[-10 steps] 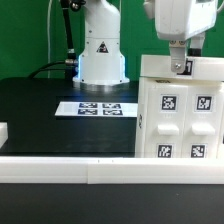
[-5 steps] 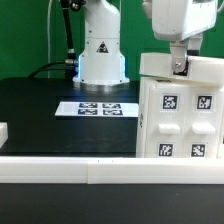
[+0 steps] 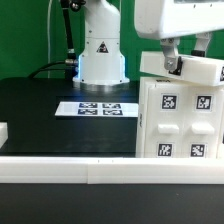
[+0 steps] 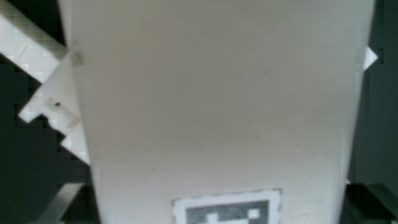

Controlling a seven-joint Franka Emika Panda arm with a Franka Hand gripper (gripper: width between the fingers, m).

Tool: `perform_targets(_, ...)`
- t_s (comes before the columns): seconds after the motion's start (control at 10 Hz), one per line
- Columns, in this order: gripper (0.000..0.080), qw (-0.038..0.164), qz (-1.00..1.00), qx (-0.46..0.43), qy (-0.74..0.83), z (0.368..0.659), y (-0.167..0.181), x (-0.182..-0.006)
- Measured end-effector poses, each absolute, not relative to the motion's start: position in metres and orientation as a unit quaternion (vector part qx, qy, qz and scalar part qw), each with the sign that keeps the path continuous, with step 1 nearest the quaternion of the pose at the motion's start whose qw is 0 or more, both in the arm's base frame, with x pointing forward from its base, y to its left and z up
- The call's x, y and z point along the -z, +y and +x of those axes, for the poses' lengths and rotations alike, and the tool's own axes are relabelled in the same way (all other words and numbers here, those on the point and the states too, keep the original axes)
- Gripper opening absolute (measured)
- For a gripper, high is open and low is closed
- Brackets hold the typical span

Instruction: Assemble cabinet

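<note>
The cabinet's large white box (image 3: 180, 120) stands at the exterior view's right, with black-and-white tags on its front. A flat white panel (image 3: 203, 68) lies across its top, slightly tilted. My gripper (image 3: 172, 66) comes down from above and is shut on this panel near its left part. In the wrist view the panel (image 4: 214, 100) fills most of the picture, with one tag (image 4: 228, 210) on it. My fingertips show at the lower corners there. A slanted white edge of the box (image 4: 45, 75) shows beside the panel.
The marker board (image 3: 98, 108) lies on the black table in front of the robot base (image 3: 100, 50). A white rail (image 3: 100, 172) runs along the front. A small white block (image 3: 3, 131) sits at the exterior view's left edge.
My gripper has closed on the panel. The panel has shifted and now sits slightly tilted on the box.
</note>
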State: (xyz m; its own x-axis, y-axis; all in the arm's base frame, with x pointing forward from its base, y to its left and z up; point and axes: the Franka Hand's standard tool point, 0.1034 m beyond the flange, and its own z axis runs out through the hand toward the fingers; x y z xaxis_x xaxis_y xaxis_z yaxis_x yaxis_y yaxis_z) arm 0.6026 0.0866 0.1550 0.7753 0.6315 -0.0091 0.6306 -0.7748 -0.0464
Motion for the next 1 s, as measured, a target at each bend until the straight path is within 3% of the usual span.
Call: perform_targets(1.0, 0.0557, 0.026, -0.999, 0.012, 0.036, 0.6065, 0.0882, -0.1543)
